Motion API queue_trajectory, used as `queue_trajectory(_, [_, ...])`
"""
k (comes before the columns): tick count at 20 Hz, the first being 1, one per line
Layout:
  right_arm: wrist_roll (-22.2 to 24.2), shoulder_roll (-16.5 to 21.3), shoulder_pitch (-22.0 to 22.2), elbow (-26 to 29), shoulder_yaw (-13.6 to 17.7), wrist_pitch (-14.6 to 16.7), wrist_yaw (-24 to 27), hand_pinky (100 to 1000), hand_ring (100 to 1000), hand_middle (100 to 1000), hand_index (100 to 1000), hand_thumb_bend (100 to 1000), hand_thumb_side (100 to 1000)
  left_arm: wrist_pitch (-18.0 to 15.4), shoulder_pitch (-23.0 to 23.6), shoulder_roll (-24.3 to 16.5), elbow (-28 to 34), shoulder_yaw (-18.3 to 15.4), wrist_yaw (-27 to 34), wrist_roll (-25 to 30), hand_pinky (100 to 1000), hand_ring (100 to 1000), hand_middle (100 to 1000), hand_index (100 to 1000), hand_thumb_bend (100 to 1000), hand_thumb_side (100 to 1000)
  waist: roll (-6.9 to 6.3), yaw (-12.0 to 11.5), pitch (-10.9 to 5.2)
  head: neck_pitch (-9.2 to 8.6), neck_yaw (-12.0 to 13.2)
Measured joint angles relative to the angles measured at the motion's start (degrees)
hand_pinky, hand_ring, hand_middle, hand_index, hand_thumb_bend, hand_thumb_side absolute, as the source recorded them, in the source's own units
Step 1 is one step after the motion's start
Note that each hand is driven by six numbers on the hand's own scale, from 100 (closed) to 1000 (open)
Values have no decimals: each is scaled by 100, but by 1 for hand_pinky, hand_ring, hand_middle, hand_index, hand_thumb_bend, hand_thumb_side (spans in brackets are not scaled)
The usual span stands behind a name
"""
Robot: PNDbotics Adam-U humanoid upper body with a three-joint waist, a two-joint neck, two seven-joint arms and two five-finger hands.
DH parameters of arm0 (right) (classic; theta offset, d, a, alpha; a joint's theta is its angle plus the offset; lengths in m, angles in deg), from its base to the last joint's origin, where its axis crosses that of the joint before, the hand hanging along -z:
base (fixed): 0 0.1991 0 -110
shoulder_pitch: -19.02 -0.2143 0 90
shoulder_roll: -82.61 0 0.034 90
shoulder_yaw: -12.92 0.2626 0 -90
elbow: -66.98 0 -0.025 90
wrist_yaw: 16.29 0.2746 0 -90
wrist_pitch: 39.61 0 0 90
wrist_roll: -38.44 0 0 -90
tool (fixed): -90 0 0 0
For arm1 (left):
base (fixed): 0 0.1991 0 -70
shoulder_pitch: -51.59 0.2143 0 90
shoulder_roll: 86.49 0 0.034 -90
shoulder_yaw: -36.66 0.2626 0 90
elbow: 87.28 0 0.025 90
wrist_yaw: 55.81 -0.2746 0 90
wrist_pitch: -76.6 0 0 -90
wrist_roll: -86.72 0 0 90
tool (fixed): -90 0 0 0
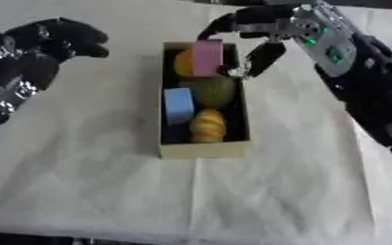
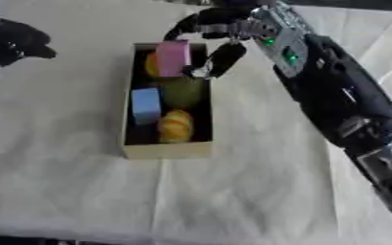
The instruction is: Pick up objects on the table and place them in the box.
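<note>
A tan cardboard box [image 1: 201, 149] lies lengthwise mid-table. Inside it, from the near end, are a yellow-orange croissant-like piece [image 1: 208, 126], a blue block [image 1: 179, 105], a green round fruit [image 1: 212, 91], and an orange round thing [image 1: 182, 62] at the far end. A pink block [image 1: 207, 57] stands upright on the far end. My right hand [image 1: 262, 31] hovers over that end with its fingers arched above the pink block. Its thumb [image 1: 264, 57] hangs just right of the block, with its tip touching the lower right edge. My left hand [image 1: 57, 38] is raised at the upper left, curled and holding nothing.
A white creased cloth [image 1: 258, 191] covers the table. My right forearm [image 2: 342, 100] crosses the right side from the lower right corner up to the box's far end. The cloth's near edge runs along the bottom of the view.
</note>
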State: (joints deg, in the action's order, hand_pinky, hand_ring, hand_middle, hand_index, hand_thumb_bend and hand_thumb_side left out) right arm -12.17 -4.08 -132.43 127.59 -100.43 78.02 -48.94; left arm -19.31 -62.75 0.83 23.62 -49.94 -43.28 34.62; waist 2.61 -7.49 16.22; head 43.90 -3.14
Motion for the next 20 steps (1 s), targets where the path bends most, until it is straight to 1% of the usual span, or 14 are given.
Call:
queue_trajectory(1, [46,0,0,-14,2,-46,0,1000,1000,1000,1000,100,984,1,5,0,0,0,0,2,889,807,801,844,100,672,0,0,0,0,0])
queue_trajectory(2, [89,0,0,-32,2,-89,0,1000,1000,1000,1000,100,1000,3,6,0,0,0,0,5,889,807,801,844,100,672,0,0,0,0,0])
queue_trajectory(8, [255,0,0,-66,25,-255,28,1000,1000,1000,1000,100,1000,-1,7,0,0,0,1,27,890,808,802,844,100,672,0,2,0,0,0])
queue_trajectory(10, [272,0,0,-66,41,-272,83,1000,1000,1000,1000,100,861,-5,7,0,0,0,2,32,890,809,802,844,100,672,0,5,0,0,0])
queue_trajectory(11, [281,0,-1,-66,41,-281,129,1000,1000,1000,1000,100,674,-8,7,0,0,0,2,35,890,810,802,844,100,672,0,7,0,0,0])
queue_trajectory(12, [294,0,-1,-66,42,-294,185,1000,1000,1000,1000,100,627,-8,7,0,0,0,3,37,890,810,802,844,100,672,0,9,0,0,0])
queue_trajectory(13, [304,0,-1,-66,43,-304,254,1000,1000,1000,1000,100,364,-8,7,0,0,0,3,37,891,810,803,844,100,672,0,10,0,0,0])
queue_trajectory(14, [316,0,-1,-67,43,-316,333,1000,1000,1000,1000,100,270,-8,7,0,0,0,3,38,891,810,803,844,100,672,0,11,0,0,0])
queue_trajectory(15, [327,0,-1,-68,43,-327,407,1000,1000,1000,1000,100,101,-7,7,0,0,0,3,39,891,810,803,844,100,672,0,11,0,0,0])
queue_trajectory(16, [344,0,-1,-71,44,-344,484,1000,1000,1000,1000,100,158,-6,7,0,0,0,3,41,891,810,803,844,100,672,0,11,0,0,0])
queue_trajectory(17, [363,0,-2,-80,52,-363,554,1000,1000,1000,1000,100,236,-4,7,0,0,0,3,43,891,810,803,844,100,672,0,11,0,0,0])
queue_trajectory(18, [379,0,-3,-90,73,-379,619,1000,1000,1000,1000,100,238,-2,7,0,0,0,3,45,891,810,803,844,100,672,0,11,0,0,0])
queue_trajectory(20, [402,0,-7,-97,78,-402,724,1000,1000,1000,1000,100,191,-1,7,1,0,0,3,48,891,811,803,844,100,672,0,11,0,0,0])
